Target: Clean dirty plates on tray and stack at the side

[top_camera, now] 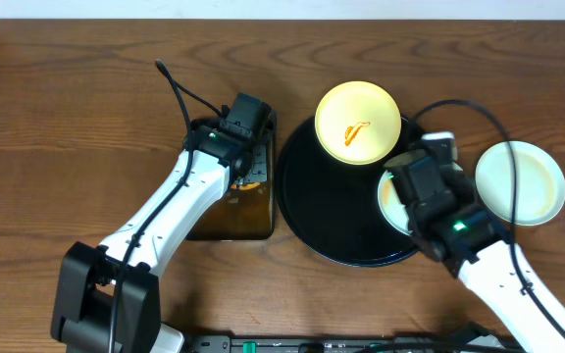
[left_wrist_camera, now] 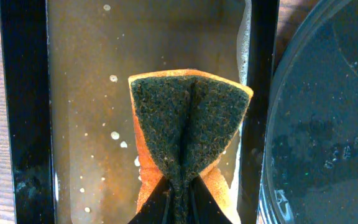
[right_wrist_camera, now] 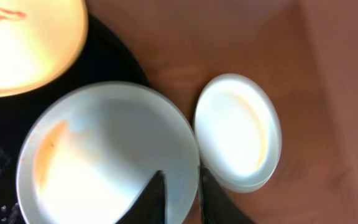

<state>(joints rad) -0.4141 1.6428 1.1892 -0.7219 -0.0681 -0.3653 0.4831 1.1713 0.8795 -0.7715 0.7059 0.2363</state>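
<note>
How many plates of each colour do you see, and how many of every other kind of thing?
Pale yellow plate: 1
Pale mint-blue plates: 2
Black round tray: 1
Dark rectangular pan: 1
Sponge: 1
Total: 6

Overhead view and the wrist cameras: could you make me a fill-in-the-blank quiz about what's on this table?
1. The left gripper is shut on a ____ over the rectangular pan.
2. The yellow plate lies on the black tray and bears an ____ smear.
3. The plate off the tray rests on the wooden ____.

Missing words: sponge; orange; table.
</note>
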